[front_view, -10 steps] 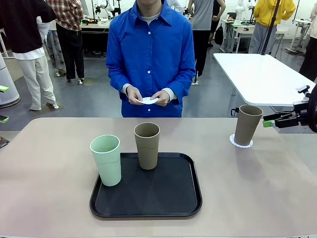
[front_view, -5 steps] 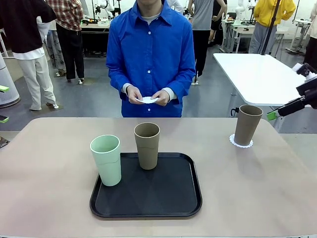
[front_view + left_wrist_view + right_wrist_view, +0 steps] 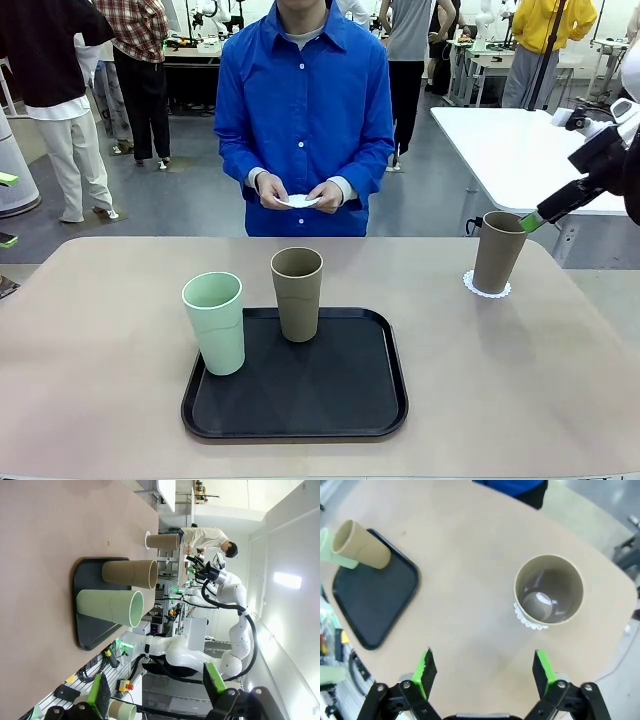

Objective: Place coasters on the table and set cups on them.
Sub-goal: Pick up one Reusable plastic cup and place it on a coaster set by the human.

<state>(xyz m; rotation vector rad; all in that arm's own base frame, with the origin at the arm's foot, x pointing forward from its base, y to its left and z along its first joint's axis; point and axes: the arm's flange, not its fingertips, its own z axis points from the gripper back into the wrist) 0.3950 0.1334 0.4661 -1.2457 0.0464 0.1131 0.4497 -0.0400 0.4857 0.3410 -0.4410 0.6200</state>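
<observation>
A taupe cup [image 3: 500, 252] stands upright on a lacy white coaster [image 3: 487, 289] at the right of the beige table [image 3: 100, 340]. The right wrist view looks down into that cup [image 3: 549, 590], with its coaster [image 3: 526, 619] peeking out under the base. My right gripper [image 3: 535, 219] hangs open above and right of this cup, apart from it, its fingers [image 3: 426, 667] wide and empty. A mint cup [image 3: 214, 322] and a second taupe cup [image 3: 297, 293] stand on the black tray [image 3: 300, 385]. The person holds a white coaster [image 3: 298, 202] in both hands. My left gripper [image 3: 157, 687] is open, far from the table's things.
A white table [image 3: 520, 150] stands behind the right corner. The person stands at the far edge, middle. Bare tabletop lies left of the tray and between the tray and the right cup. Other people stand farther off.
My right gripper has risen from beside the right cup's side and now tilts down toward its rim. The cups, the tray and the person's hands have stayed put.
</observation>
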